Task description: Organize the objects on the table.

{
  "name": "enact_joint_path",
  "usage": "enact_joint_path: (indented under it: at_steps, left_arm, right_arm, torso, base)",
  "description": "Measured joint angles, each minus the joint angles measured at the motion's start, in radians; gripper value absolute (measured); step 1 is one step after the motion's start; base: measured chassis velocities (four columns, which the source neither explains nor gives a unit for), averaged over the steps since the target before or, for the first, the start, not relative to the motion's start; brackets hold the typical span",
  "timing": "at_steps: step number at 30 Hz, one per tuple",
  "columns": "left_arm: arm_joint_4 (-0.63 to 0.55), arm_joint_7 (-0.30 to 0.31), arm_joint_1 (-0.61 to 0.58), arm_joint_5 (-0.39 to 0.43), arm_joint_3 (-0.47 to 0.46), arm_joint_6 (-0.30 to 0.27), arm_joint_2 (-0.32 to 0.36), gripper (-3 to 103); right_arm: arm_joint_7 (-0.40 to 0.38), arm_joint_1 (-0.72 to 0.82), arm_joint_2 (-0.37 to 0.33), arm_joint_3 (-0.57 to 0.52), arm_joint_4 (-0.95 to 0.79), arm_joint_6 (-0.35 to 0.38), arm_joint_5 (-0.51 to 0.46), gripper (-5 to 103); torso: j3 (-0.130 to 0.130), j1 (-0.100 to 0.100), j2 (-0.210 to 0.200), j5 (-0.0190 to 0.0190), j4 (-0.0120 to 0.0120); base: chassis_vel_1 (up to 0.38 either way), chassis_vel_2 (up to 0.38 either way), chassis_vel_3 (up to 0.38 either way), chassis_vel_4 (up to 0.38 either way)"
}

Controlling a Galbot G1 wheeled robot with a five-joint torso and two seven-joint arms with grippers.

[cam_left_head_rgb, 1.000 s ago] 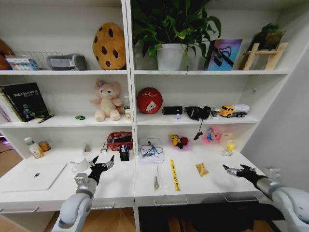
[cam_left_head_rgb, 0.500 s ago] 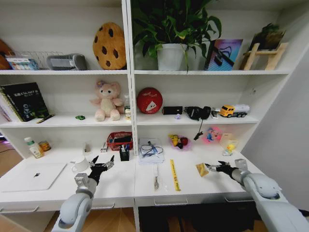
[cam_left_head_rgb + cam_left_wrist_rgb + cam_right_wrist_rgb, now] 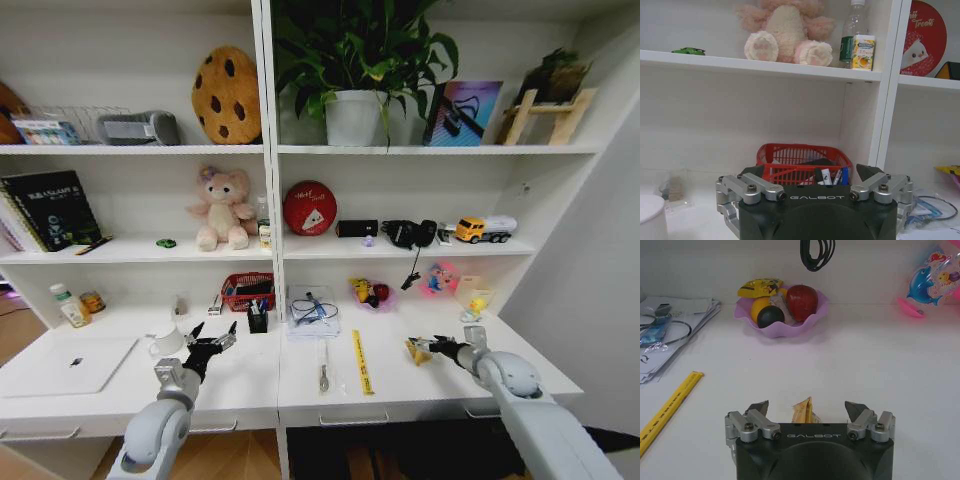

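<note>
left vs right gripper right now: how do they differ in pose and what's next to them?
The left gripper hovers over the left half of the table, near the white mug, with nothing between its jaws. The right gripper reaches in low on the right half, its jaws straddling the small yellow packet without closing on it. Both are open.
</note>
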State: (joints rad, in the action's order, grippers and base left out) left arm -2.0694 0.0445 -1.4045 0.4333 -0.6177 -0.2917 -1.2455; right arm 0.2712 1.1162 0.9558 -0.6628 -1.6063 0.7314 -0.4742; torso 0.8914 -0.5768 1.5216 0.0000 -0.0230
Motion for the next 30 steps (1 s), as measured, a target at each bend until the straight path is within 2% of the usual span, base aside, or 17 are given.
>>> enact_joint_path:
  at_steps: [1,2,4,5,8,12,15,16,18,19,21,22,25,26,28,29,30]
  left_arm:
    - [0.0,0.0,0.0,0.0,0.0,0.0,0.0,100]
    - [0.0,0.0,0.0,0.0,0.0,0.0,0.0,100]
    - [0.0,0.0,0.0,0.0,0.0,0.0,0.0,100]
    - [0.0,0.0,0.0,0.0,0.0,0.0,0.0,100]
    - [0.0,0.0,0.0,0.0,0.0,0.0,0.0,100]
    - [0.0,0.0,0.0,0.0,0.0,0.0,0.0,100]
    - [0.0,0.0,0.0,0.0,0.0,0.0,0.0,100]
    - [0.0,0.0,0.0,0.0,0.0,0.0,0.0,100]
    - [0.0,0.0,0.0,0.0,0.0,0.0,0.0,100]
    - [0.0,0.0,0.0,0.0,0.0,0.0,0.0,100]
    - [0.0,0.0,0.0,0.0,0.0,0.0,0.0,100]
    - [0.0,0.0,0.0,0.0,0.0,0.0,0.0,100]
    - [0.0,0.0,0.0,0.0,0.0,0.0,0.0,100]
    - [0.0,0.0,0.0,0.0,0.0,0.0,0.0,100]
    - [0.0,0.0,0.0,0.0,0.0,0.0,0.0,100]
    - [0.0,0.0,0.0,0.0,0.0,0.0,0.0,100]
    - [0.0,0.0,0.0,0.0,0.0,0.0,0.0,100]
  right_arm:
    - [-0.002,0.0,0.001,0.002,0.0,0.002,0.001,90]
    - [-0.006,0.002,0.004,0.003,-0.001,0.004,0.002,79]
    - [-0.01,0.007,0.008,0.003,-0.005,0.004,0.003,79]
    - [-0.013,0.012,0.012,0.003,-0.009,0.005,0.003,68]
    - [-0.018,0.022,0.018,0.003,-0.013,0.006,0.006,64]
    - [-0.018,0.027,0.022,0.002,-0.012,0.006,0.009,71]
    - [-0.018,0.022,0.023,0.002,0.0,0.006,0.009,67]
    - [-0.018,0.018,0.023,0.002,0.007,0.006,0.008,60]
    - [-0.018,0.014,0.023,0.002,0.015,0.005,0.008,60]
    - [-0.017,0.012,0.023,0.001,0.018,0.002,0.008,50]
    - [-0.017,0.01,0.024,0.0,0.02,0.0,0.008,50]
    - [-0.017,0.01,0.023,-0.002,0.02,-0.001,0.008,38]
    - [-0.014,0.01,0.023,-0.004,0.021,-0.003,0.008,38]
    - [-0.012,0.01,0.022,-0.006,0.024,-0.005,0.008,28]
    - [-0.01,0.01,0.022,-0.007,0.025,-0.005,0.007,28]
    - [-0.006,0.01,0.022,-0.01,0.028,-0.006,0.008,17]
    - [-0.004,0.011,0.022,-0.012,0.03,-0.008,0.008,17]
  torso:
    - [0.0,0.0,0.0,0.0,0.0]
    - [0.0,0.0,0.0,-0.0001,0.0]
    - [0.0,0.0,0.0,0.0,0.0]
    - [0.0,0.0,0.0,0.0,0.0]
    - [0.0,0.0,0.0,0.0,0.0]
    - [0.0,0.0,0.0,0.0,0.0]
    - [0.0,0.0,0.0,0.0001,0.0]
    - [0.0,0.0,0.0,0.0001,0.0]
    - [0.0,0.0,0.0,0.0001,0.0]
    - [0.0,0.0,0.0,0.0001,0.0]
    - [0.0,0.0,0.0,0.0001,0.0]
    - [0.0,0.0,0.0,0.0001,0.0]
    - [0.0,0.0,0.0,0.0001,0.0]
    - [0.0,0.0,0.0,0.0001,0.0]
    - [0.0,0.0,0.0,0.0001,0.0]
    - [0.0,0.0,0.0,0.0001,0.0]
    - [0.0,0.0,0.0,0.0001,0.0]
  base:
    - [0.0,0.0,0.0,0.0]
    - [0.0,0.0,0.0,0.0]
    - [0.0,0.0,0.0,0.0]
    - [0.0,0.0,0.0,0.0]
    - [0.0,0.0,0.0,0.0]
    - [0.0,0.0,0.0,0.0]
    - [0.0,0.0,0.0,0.0]
    - [0.0,0.0,0.0,0.0]
    - [0.0,0.0,0.0,0.0]
    - [0.0,0.0,0.0,0.0]
    - [0.0,0.0,0.0,0.0]
    - [0.0,0.0,0.0,0.0]
    - [0.0,0.0,0.0,0.0]
    - [0.0,0.0,0.0,0.0]
    - [0.0,0.0,0.0,0.0]
    - [0.0,0.0,0.0,0.0]
    - [0.0,0.0,0.0,0.0]
